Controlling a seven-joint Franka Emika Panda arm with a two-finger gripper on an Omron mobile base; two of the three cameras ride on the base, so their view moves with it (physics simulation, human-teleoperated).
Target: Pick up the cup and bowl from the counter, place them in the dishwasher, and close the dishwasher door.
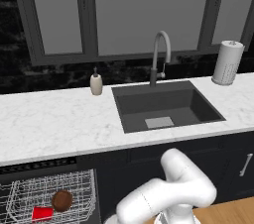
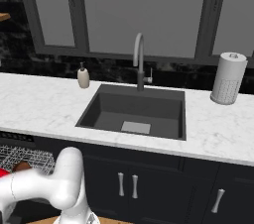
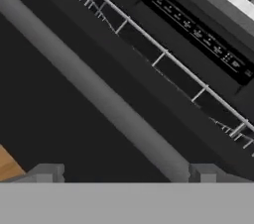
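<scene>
Both dishes already loaded: red cup (image 1: 42, 213) lying in the white wire rack (image 1: 30, 193) of the dishwasher (image 1: 47, 188), reddish-brown bowl (image 1: 62, 200) just beside it on the right, the two close together, contact between them not clear. Seen again at the far left edge of the right base view, bowl (image 2: 21, 167) and a sliver of cup (image 2: 3, 173) behind the arm. Marble counter (image 1: 54, 124) bare of cup and bowl, with just the soap dispenser (image 1: 96, 83), the dark sink (image 1: 166, 106) with its faucet (image 1: 159, 57), and the paper towel roll (image 1: 227, 62)

Gripper (image 3: 124, 172) released, jaws spread wide with nothing between them, fingertips (image 3: 47, 172) hovering just over the dishwasher door (image 3: 54, 119) near its grey bar handle (image 3: 99, 96); control strip (image 3: 198, 34) beyond the rack edge

Judged from this: picking and placing done, door not yet shut, rack still exposed. Left to do: get under or behind the door edge and swing it up closed
</scene>
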